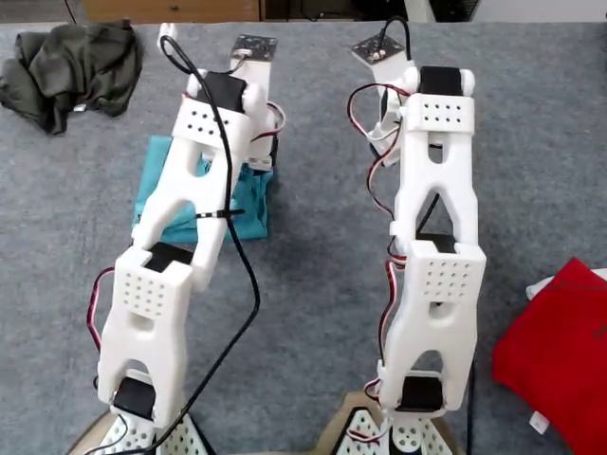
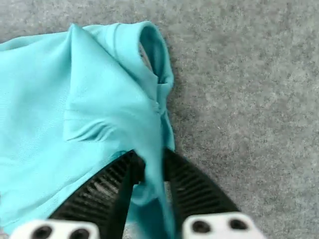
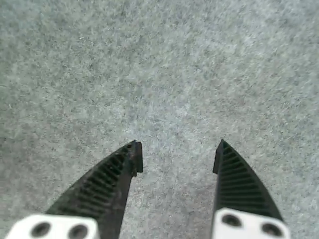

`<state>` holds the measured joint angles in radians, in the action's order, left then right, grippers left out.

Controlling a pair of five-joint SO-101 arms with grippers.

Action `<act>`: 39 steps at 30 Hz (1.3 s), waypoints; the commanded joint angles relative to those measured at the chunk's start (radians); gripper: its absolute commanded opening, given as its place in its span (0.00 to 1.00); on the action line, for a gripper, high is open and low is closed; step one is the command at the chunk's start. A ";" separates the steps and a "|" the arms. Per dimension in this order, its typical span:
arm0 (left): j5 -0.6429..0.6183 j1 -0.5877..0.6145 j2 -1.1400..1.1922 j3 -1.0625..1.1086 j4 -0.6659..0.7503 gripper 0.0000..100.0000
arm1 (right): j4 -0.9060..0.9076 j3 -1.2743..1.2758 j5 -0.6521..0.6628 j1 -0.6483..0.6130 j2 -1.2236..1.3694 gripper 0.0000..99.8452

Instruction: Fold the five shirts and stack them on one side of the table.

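Note:
A folded turquoise shirt lies on the grey table under the left arm. In the left wrist view the turquoise shirt spreads out ahead, and my left gripper is shut on a fold of its edge near the collar. My right gripper hangs open over bare grey cloth, nothing between its fingers. A crumpled dark green shirt sits at the far left corner. A red shirt lies folded at the right edge.
The grey table cover runs between the two arms. Both white arms stretch from the near edge toward the far side, with loose cables along them. A wooden piece and dark objects stand beyond the table's far edge.

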<state>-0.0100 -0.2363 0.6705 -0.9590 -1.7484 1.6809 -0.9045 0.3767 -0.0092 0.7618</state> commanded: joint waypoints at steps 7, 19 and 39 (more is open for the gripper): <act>-0.104 0.127 -0.044 -0.003 -0.009 0.28 | 0.080 -0.111 -0.034 0.001 -0.012 0.24; -0.117 0.407 -0.054 0.157 -0.012 0.27 | 0.106 -0.036 -0.041 -0.338 -0.160 0.24; -0.025 0.629 -0.934 1.115 -0.011 0.27 | 0.064 0.001 -0.454 -0.588 -0.197 0.24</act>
<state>-0.0821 0.3544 -0.0982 0.0506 -1.7484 1.7653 -0.8968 -0.0667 -0.5631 0.6544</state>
